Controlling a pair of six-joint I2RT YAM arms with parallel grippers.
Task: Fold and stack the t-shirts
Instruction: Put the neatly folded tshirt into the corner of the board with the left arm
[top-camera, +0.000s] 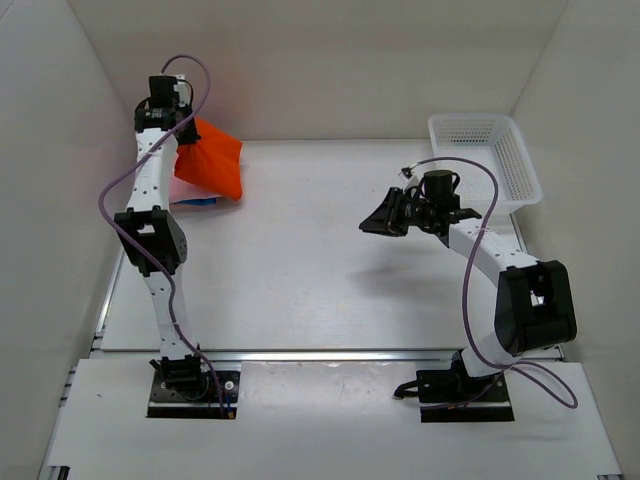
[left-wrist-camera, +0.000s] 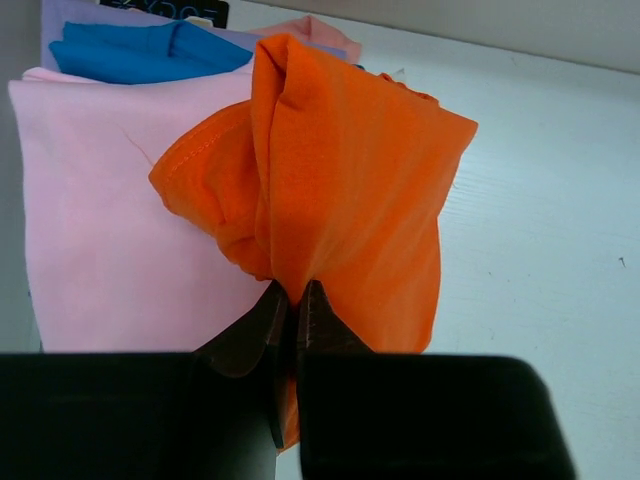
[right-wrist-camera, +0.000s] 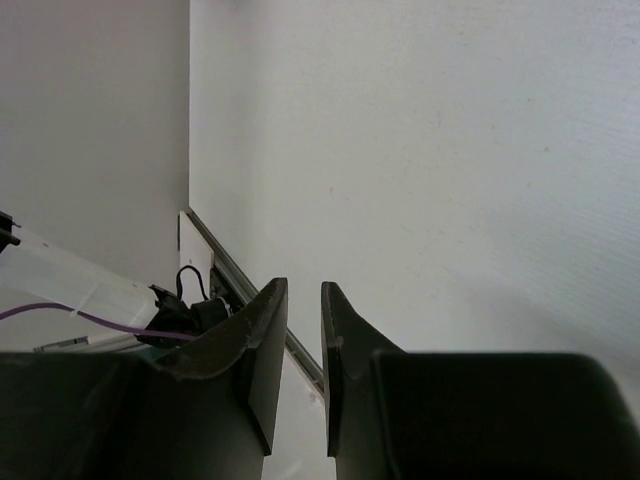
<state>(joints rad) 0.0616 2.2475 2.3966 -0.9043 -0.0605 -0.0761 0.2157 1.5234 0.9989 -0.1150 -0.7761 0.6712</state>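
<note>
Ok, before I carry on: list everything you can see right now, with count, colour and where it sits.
orange t-shirt: one, orange-red, bunched, hanging over the pile at the table's far left
pink t-shirt: one, light pink, folded flat under the orange one
blue t-shirt: one, blue, folded, at the far end of the pile
lavender cloth: one edge showing, beneath the blue
basket: one, white mesh, far right corner
table: one, white
cables: two, purple, one along each arm
left claw: one, black, shut on the orange t-shirt
right claw: one, black, jaws slightly apart, holding nothing, raised over the table's right side
</note>
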